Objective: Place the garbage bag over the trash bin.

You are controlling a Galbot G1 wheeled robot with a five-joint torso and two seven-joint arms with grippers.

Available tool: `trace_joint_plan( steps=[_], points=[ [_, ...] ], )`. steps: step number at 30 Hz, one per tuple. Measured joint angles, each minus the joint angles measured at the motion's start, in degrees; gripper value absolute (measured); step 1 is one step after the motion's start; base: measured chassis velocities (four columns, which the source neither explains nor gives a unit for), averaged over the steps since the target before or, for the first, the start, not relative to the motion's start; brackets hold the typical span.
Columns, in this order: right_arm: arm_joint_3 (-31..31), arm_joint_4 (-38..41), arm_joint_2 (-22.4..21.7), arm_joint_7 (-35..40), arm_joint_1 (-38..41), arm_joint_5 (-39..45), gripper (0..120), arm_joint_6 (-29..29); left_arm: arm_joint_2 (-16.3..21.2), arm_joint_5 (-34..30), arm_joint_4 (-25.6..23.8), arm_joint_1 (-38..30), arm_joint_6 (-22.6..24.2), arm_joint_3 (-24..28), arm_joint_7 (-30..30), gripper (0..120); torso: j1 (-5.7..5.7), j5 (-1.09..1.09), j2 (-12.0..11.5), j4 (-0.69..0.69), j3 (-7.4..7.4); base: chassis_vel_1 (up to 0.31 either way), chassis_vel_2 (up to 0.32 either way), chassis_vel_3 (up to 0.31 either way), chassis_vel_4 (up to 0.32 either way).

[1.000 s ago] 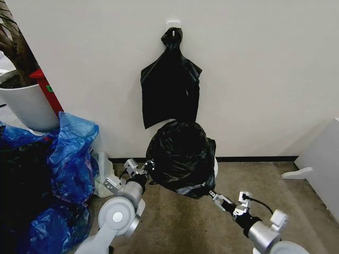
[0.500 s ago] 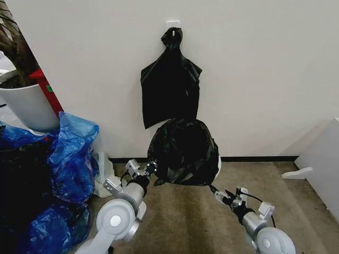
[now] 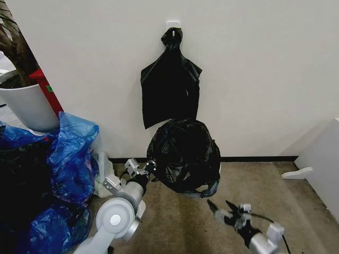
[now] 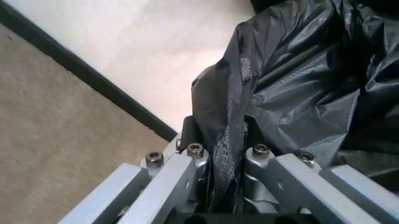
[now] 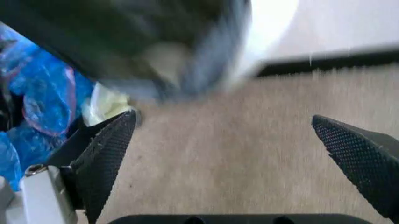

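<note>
In the head view, the wrinkly glossy black garbage bag (image 3: 184, 156) was draped over the trash bin against the white wall (image 3: 265, 79). The left gripper (image 3: 150, 168) was clamped on the bag's left edge; the right gripper (image 3: 220, 207) was held apart below it.

In the left wrist view, bag plastic (image 4: 281, 88) was pinched between the fingers (image 4: 187, 168).

In the right wrist view, the black pads (image 5: 106, 154) were spread wide, empty, over beige carpet (image 5: 231, 154).

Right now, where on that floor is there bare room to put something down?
The carpet is bare between the garbage bag draped over the bin and the white furniture on the right; the open right gripper hangs there. Left is crowded: blue bags, a planter, and the left gripper pinching the bag's edge.
</note>
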Motion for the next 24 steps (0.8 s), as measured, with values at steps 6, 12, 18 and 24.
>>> trace_joint_plan(
  steps=[6, 12, 18, 24],
  points=[
    [2.78, 11.90, -0.69, 5.17, -3.89, -3.26, 100, 3.82, 0.65, 14.81, 3.45, 1.39, 0.28, 1.67, 3.62, 4, 0.00, 0.02, 0.00, 0.02, 0.00, 0.000, 0.000, 0.000, 0.000],
    [3.47, 24.10, -8.36, 25.10, 4.32, 4.15, 100, -8.66, 1.43, 25.56, 6.79, 1.64, -0.21, 2.77, 7.37, 4, 0.00, 0.04, 0.00, 0.01, 0.00, 0.000, 0.000, 0.000, 0.000],
    [0.07, 26.41, -16.55, 33.72, 15.63, 16.06, 98, -16.40, 1.35, 34.04, 9.51, 1.84, -1.56, 4.03, 9.82, 4, 0.00, 0.03, 0.00, 0.06, 0.01, 0.000, 0.000, 0.000, 0.000],
    [-9.11, 24.71, -20.24, 35.74, 23.24, 19.79, 79, -19.71, 0.54, 40.38, 11.93, 0.55, -3.06, 6.49, 10.14, 4, 0.01, 0.03, 0.00, 0.02, 0.01, 0.000, 0.000, 0.000, 0.000]
  ],
)
